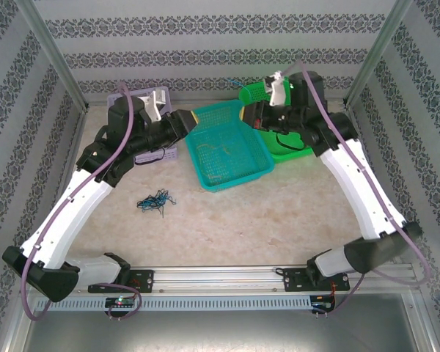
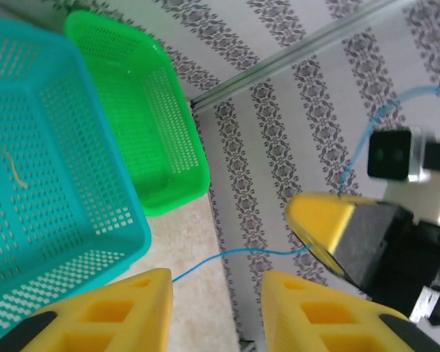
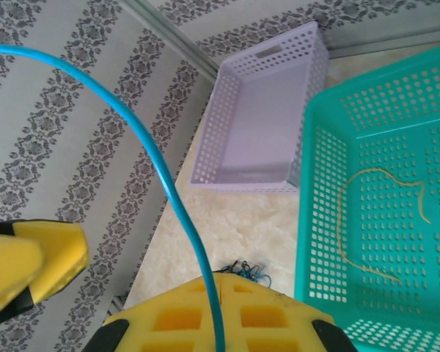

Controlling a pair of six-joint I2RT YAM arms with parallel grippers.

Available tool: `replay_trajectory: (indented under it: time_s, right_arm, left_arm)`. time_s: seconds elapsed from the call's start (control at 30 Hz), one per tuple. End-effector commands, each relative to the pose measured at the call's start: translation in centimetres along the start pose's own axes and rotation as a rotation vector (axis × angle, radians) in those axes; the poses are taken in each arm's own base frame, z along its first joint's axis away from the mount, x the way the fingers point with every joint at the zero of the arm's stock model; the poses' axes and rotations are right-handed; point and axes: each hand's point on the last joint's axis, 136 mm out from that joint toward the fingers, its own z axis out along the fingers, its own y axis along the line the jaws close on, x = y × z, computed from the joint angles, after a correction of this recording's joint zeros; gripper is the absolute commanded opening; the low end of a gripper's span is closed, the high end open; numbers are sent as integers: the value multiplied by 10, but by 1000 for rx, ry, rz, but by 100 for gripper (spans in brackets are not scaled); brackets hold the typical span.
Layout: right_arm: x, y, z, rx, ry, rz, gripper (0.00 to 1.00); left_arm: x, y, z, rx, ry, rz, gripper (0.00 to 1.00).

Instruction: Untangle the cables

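**A:** Starting with the biggest thing, what carries it all?

**B:** A table (image 1: 279,213) with a pale, marbled top. Three perforated plastic baskets sit along its far edge. The teal basket (image 1: 242,180) is in the middle and is a wide, shallow tray with sloping walls. The green basket (image 2: 154,125) sits toward the far right corner and the lavender basket (image 3: 257,125) toward the far left. All three have holes, but not in the same grid.

**A:** And the grippers?

**B:** Both hang over the far edge of the teal basket, tip to tip. The left gripper (image 2: 216,293) has its blocky yellow fingers standing apart with a clear gap between them. The right gripper (image 2: 319,220) is closed, pinching the blue cable (image 3: 167,187).

**A:** Where does that one run?

**B:** It is a smooth, thin strand that curves up from the right gripper's tip. Another stretch reaches across to the inner edge of a left finger. I cannot tell whether it touches that finger.

**A:** And the other cables?

**B:** A yellowish cable (image 3: 342,220) lies in a loose squiggle on the teal basket's floor. A knot (image 1: 154,200) of blue and black strands rests on the bare table, left of centre and well apart from the baskets.
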Motion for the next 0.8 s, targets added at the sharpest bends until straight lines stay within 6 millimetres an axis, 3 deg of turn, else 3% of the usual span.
replay_trajectory:
  time_s: [0.0,0.1,0.37,0.43,0.5,0.77]
  right_arm:
    - [-4,16,11,-56,27,-46,0]
    - [-11,29,23,-98,55,-32,0]
    - [-7,45,49,-112,143,21,0]
    - [-6,49,52,-123,157,40,0]
    - [-3,51,54,-131,177,58,0]
    - [2,63,60,-171,214,122,0]
  left_arm:
    - [-9,-38,-6,110,-63,290,37]
    - [-6,-44,-4,109,-76,433,40]
    - [8,-33,16,80,-49,692,52]
    - [6,-31,18,70,-62,725,60]
    - [7,-31,21,78,-57,746,62]
    - [18,-20,38,76,-11,765,62]
